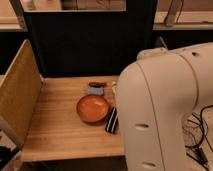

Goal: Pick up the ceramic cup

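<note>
The ceramic cup does not show as a whole cup. A thin pale sliver (114, 88) sits at the arm's left edge behind the bowl, and I cannot tell what it is. My large white arm (165, 110) fills the right side and hides that part of the table. A dark piece with pale stripes (111, 120) sticks out from behind the arm, just right of the orange-brown bowl (92, 109). It looks like my gripper, low over the table.
The wooden table (55, 125) has a tall wooden side panel (17, 92) on the left and a dark panel behind. A small blue item (95, 91) and a dark reddish item (97, 84) lie behind the bowl. Cables lie at lower right (200, 135).
</note>
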